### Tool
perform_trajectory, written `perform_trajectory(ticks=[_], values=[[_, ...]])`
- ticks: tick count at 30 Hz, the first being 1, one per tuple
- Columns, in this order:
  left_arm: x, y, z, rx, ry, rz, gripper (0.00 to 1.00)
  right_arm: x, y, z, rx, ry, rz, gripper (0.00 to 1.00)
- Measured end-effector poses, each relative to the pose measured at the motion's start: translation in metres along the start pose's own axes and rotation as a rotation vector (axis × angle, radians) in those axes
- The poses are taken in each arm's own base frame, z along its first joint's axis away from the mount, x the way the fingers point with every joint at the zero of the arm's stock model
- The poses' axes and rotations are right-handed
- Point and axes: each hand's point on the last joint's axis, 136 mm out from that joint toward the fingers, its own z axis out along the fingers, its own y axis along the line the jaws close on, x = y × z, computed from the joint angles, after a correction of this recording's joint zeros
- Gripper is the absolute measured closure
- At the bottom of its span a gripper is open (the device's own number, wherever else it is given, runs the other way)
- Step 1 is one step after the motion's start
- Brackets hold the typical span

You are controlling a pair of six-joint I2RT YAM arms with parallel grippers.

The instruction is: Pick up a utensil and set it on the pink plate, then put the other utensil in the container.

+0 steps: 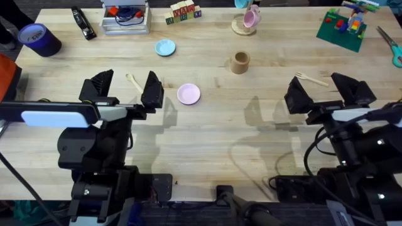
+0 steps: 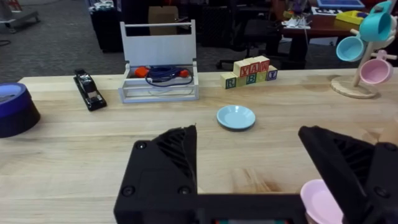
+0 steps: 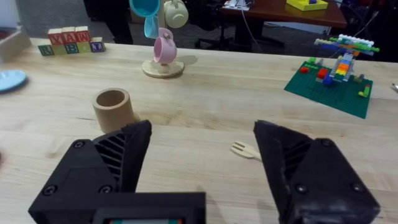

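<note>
The left gripper is hovering with its jaws spread wide and holding nothing; the spoon is lying on the table between its fingers in the overhead view, partly hard to make out against the pale wood. In the left wrist view the pink plate is cut off at the frame's edge behind a finger, showing just part of it. The right gripper is also standing wide open and empty, with the fork lying just beyond it; in the right wrist view the fork's handle is hiding behind a finger, leaving the prongs showing. The pink plate is sitting near the table's middle, just beside the left gripper, and the cup is standing upright farther back, well apart from the fork.

The table is light wood planking. Along its far side a blue plate, letter blocks, a mug stand, a clear tray, a tape roll and a brick model are sitting. Beyond the table, dark chairs and another desk are showing in the wrist views.
</note>
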Motion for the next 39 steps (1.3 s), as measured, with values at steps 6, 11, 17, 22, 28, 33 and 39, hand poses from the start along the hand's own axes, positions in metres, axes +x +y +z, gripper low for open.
perform_trajectory(ticks=[6, 11, 17, 22, 28, 33, 39], values=[[0.0, 0.0, 0.0, 0.0, 0.001, 0.0, 0.008, 0.001, 0.0, 0.0, 0.0, 0.004, 0.0, 0.005], [0.004, 0.0, 0.0, 0.0, 0.015, 0.001, 0.008, 0.001, 0.0, 0.0, 0.0, 0.004, 0.0, 0.005], [0.005, 0.0, 0.0, 0.0, 0.02, 0.004, 0.008, -0.001, 0.0, 0.0, 0.0, -0.003, -0.001, 0.005], [0.015, 0.0, -0.002, 0.0, 0.077, 0.004, 0.008, -0.007, 0.0, 0.0, 0.001, -0.026, -0.011, 0.005], [-0.001, 0.0, -0.018, 0.001, 0.161, 0.003, 0.008, -0.022, 0.0, -0.004, 0.001, -0.055, -0.015, 0.005], [-0.048, 0.0, -0.044, 0.001, 0.181, 0.001, 0.008, -0.063, 0.0, -0.016, 0.002, -0.116, -0.018, 0.005], [-0.091, 0.0, -0.07, -0.002, 0.301, -0.024, 0.008, -0.085, -0.002, -0.036, 0.018, -0.037, -0.014, 0.005]])
